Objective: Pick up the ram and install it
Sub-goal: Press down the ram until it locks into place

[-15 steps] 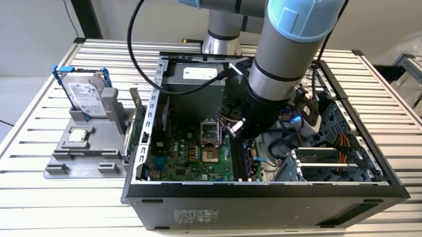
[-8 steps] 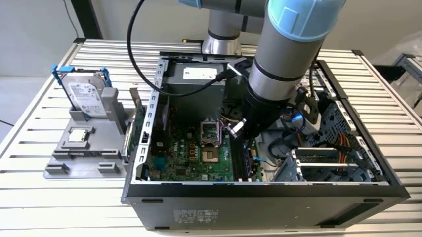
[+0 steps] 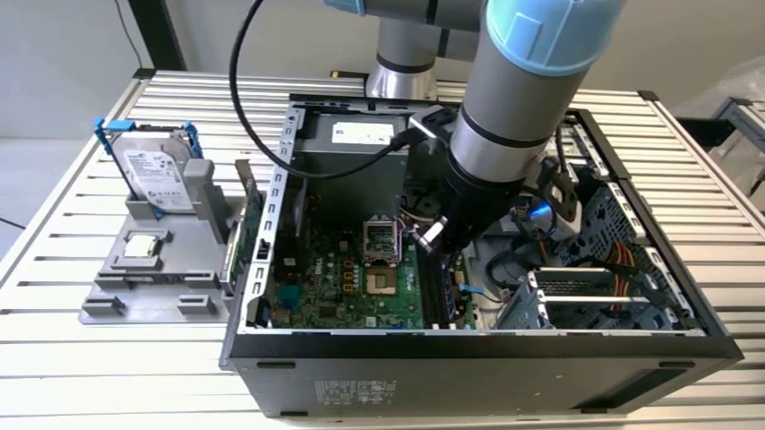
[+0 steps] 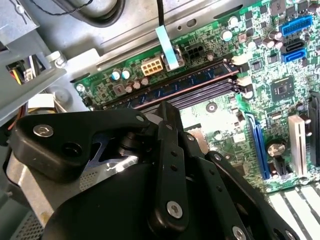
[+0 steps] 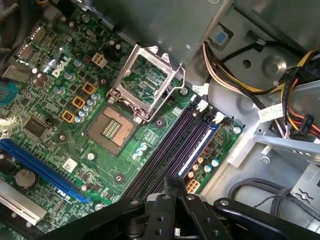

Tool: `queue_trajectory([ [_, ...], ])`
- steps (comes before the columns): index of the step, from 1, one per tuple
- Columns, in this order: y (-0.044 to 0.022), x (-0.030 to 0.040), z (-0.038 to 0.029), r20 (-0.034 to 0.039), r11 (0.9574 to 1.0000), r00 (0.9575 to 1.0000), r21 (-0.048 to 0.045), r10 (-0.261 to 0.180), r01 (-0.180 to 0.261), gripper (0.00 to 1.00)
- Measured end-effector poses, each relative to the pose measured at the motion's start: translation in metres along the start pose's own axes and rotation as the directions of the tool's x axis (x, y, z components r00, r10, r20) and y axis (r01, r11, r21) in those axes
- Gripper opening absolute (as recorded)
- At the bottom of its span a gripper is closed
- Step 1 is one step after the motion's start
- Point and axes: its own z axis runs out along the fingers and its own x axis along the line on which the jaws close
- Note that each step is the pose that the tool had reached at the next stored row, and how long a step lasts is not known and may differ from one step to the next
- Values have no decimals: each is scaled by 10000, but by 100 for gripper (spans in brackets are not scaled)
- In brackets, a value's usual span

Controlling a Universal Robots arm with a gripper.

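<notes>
Slatted aluminium tabletop carried an open computer case and, to the exterior view's left, a grey fixture with a silver hard drive standing upright in a blue frame. Inside the case lay the green motherboard, its CPU socket bare with the metal retention frame tipped up. The arm reached down into the case, with the gripper poised just over the memory slots near the board's edge.

The ram was a long, narrow dark stick with a row of bluish chips along its face, lying seated in one of the black slots, parallel to its neighbours, white latches at the end. In both wrist views the gripper's black linkage sat close above the slots; whether the fingers were apart or closed could not be told, and nothing was visibly held.
</notes>
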Motion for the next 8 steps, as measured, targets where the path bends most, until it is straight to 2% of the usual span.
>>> queue_trajectory([
  [8,1,-1,0,-22,9991,9991,-13,-422,422,0],
])
